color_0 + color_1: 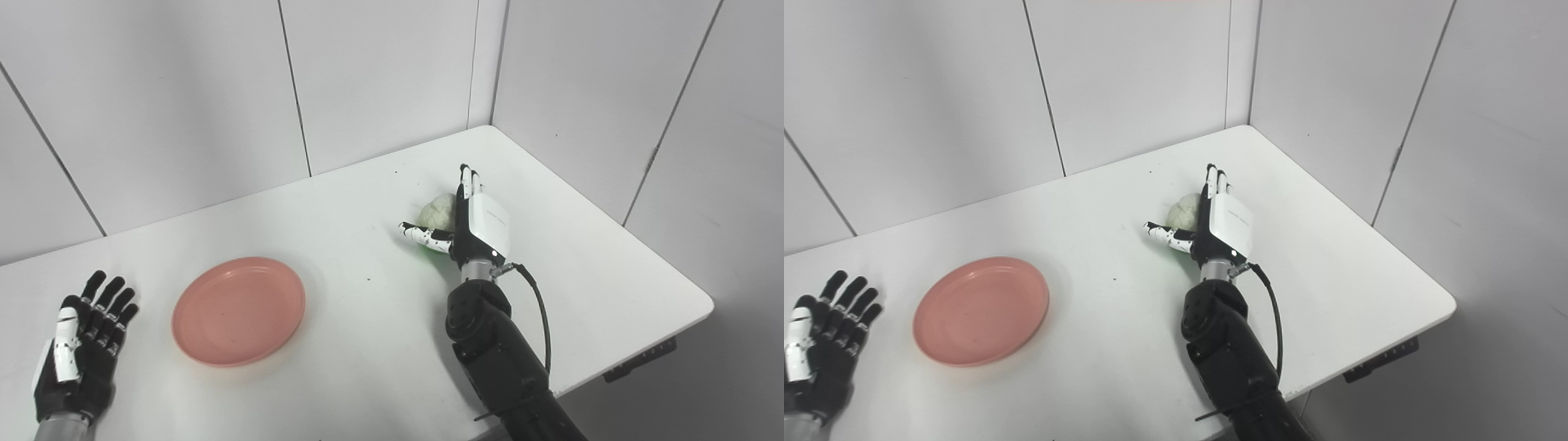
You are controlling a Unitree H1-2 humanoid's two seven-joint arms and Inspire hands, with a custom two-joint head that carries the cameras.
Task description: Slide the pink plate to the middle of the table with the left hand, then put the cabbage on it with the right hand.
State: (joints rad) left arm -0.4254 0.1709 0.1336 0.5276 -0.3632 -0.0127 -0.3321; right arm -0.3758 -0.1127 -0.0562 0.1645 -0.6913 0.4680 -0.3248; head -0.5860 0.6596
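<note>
Where right hand [474,223] opens, cabbage [438,211] touching

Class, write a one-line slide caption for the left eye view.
Right hand open beside the cabbage, left hand open near the empty pink plate.

bare table [367,318] between pink plate [239,310] and cabbage [437,211]
</note>
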